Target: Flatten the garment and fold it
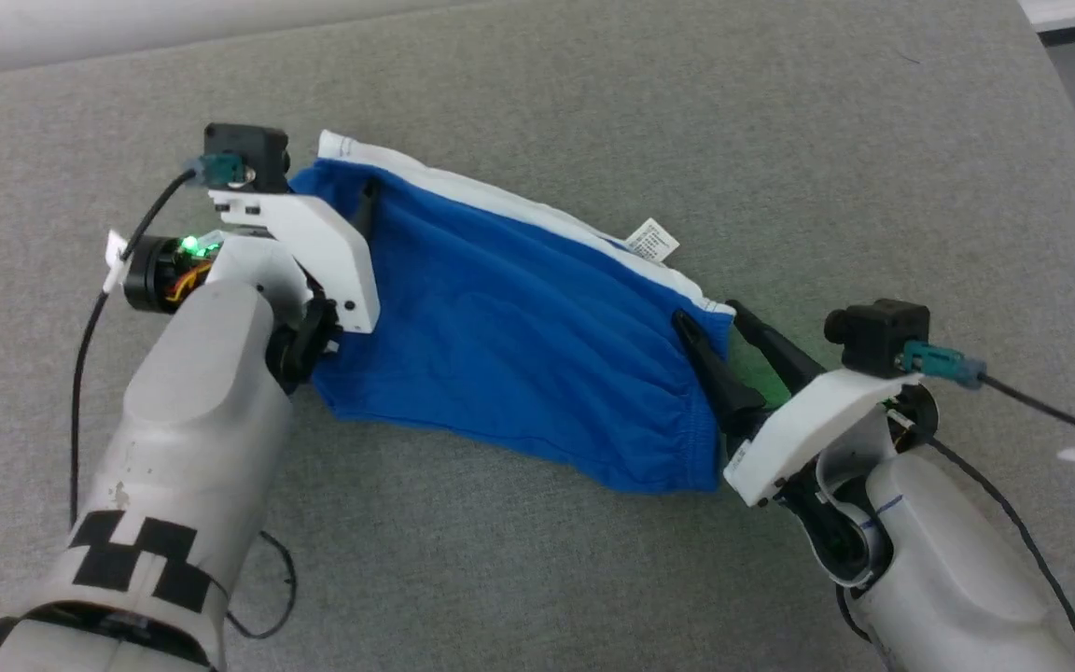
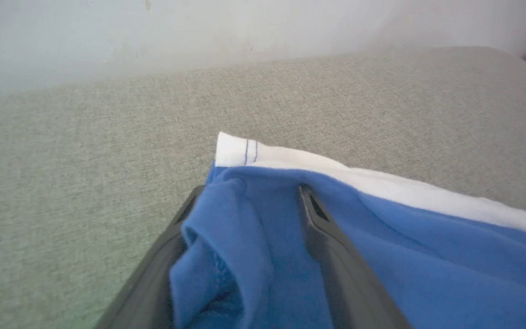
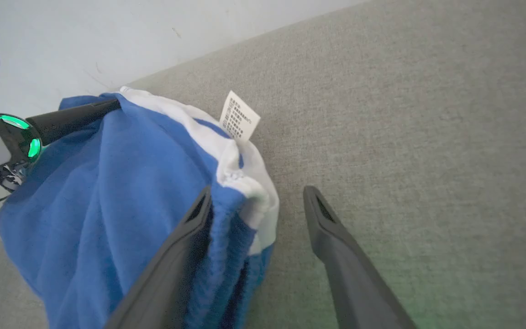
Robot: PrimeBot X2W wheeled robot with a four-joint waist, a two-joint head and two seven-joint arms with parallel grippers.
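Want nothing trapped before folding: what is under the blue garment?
The garment lies on the grey cloth surface, which shows all around it. A blue fold drapes over part of one finger of the left gripper. Anything else beneath the fabric is hidden.

Garment: the soft, shorts-like fabric garment [image 1: 519, 327] is plain royal blue below its white band.
Band: a white fabric band [image 1: 500, 198] runs along its 12 o'clock edge, with two thin dark-blue stitch lines at the 10 o'clock end.
Tag: small rectangular label tag [image 1: 652, 240], white with tiny dark print, at the garment's 1 o'clock.
Surface: flat woven cloth surface [image 1: 780, 140], heathered grey, with a faint green tinge by the right gripper [image 1: 705, 311].
Fingers: long fingers [image 3: 349, 256] are charcoal black on both the right and the left gripper [image 2: 250, 189].
Left forearm: smooth pale grey left forearm [image 1: 192, 401], black blocky markings at its 6 o'clock end, a green light [image 1: 189, 245] at 12 o'clock.
Plugs: a teal plug [image 1: 934, 359] on each black camera box [image 1: 878, 331].
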